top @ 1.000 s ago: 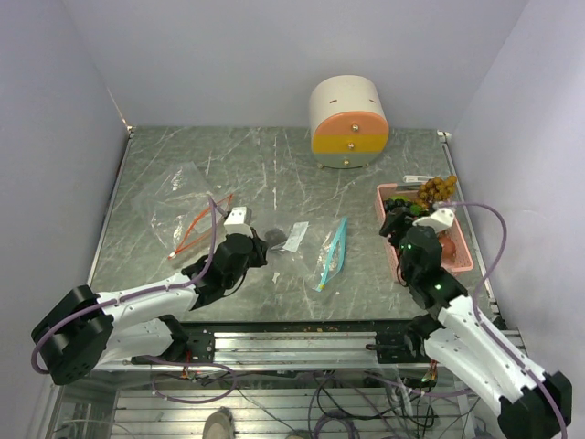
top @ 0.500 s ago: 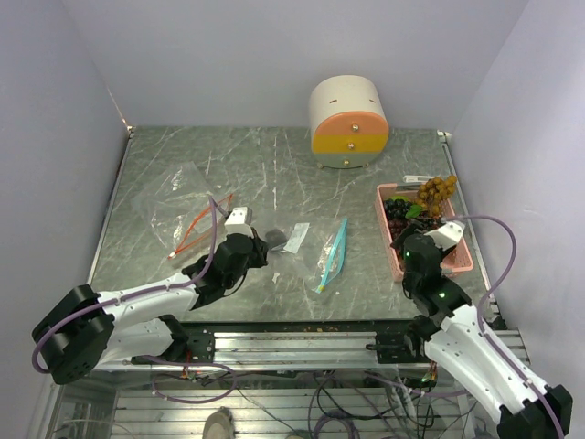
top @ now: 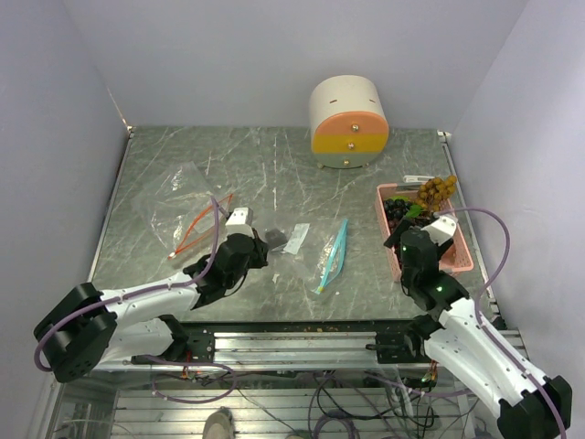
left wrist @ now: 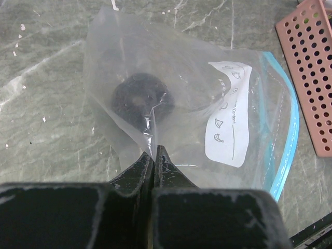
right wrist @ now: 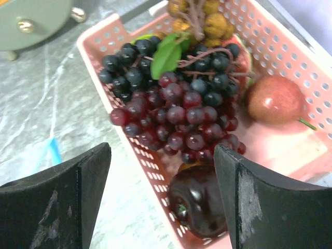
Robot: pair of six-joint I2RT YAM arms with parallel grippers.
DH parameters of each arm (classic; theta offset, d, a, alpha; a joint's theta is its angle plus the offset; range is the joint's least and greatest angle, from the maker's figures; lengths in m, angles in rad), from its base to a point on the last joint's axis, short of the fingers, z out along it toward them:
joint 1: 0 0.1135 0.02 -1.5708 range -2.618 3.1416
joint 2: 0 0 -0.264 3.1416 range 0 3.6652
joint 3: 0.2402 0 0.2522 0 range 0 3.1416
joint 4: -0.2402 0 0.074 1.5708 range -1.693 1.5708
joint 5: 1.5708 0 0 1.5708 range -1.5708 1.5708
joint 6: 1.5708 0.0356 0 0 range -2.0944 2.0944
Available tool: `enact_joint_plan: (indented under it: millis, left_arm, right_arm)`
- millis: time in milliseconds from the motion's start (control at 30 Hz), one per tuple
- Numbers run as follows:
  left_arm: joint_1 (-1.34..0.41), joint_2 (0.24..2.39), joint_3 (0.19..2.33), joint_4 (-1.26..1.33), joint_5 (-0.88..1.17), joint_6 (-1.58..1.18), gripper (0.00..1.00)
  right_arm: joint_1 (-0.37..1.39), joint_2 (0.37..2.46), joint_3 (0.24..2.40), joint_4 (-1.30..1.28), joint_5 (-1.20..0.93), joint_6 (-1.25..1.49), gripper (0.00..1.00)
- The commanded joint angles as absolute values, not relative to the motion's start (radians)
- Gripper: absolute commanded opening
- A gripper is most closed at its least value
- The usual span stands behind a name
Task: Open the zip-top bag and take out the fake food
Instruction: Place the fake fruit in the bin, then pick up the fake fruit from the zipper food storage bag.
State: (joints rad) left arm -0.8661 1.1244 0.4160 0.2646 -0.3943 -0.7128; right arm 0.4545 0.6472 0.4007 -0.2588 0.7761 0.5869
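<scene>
The zip-top bag [left wrist: 207, 83], clear with a blue zip [left wrist: 288, 129] and a white label, lies on the table; it also shows in the top view [top: 315, 251]. A dark round piece of fake food [left wrist: 141, 99] sits inside it. My left gripper [left wrist: 154, 150] is shut on a fold of the bag's closed end, seen from above too [top: 254, 247]. My right gripper [right wrist: 162, 192] is open and empty over the near-left rim of the pink basket [right wrist: 306, 67]. The basket holds dark purple grapes [right wrist: 176, 104], a tan grape bunch [right wrist: 202, 18], a reddish fruit [right wrist: 274, 98], a dark glossy fruit [right wrist: 205, 205] and a green leaf.
A second clear bag with an orange zip [top: 192, 219] lies at the left. A cream and orange drawer unit [top: 347, 121] stands at the back. The pink basket [top: 462, 261] is at the right edge, near the wall.
My right gripper has drawn back from over the grapes toward the basket's near-left rim. The left gripper still holds the bag in the same place.
</scene>
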Motion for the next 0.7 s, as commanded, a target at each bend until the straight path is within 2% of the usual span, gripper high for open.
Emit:
enact_joint_plan:
  millis: [0, 200, 467, 667]
  left_arm:
    - [-0.86, 1.148, 0.441, 0.299, -0.374, -0.717, 0.08]
    - [-0.861, 1.16, 0.435, 0.305, -0.405, -0.733, 0.07]
    - [-0.86, 1.126, 0.42, 0.255, -0.475, -0.763, 0.07]
    - [-0.859, 1.153, 0.436, 0.255, -0.474, -0.774, 0.07]
  right_arm:
    - [0.45, 0.618, 0.454, -0.155, 0.603, 0.469, 0.79]
    - [0.452, 0.721, 0.494, -0.067, 0.221, 0.457, 0.68]
    - [0.487, 0.856, 0.407, 0.004, 0.166, 0.493, 0.35]
    - [0.532, 0.958, 0.388, 0.083, 0.125, 0.519, 0.23]
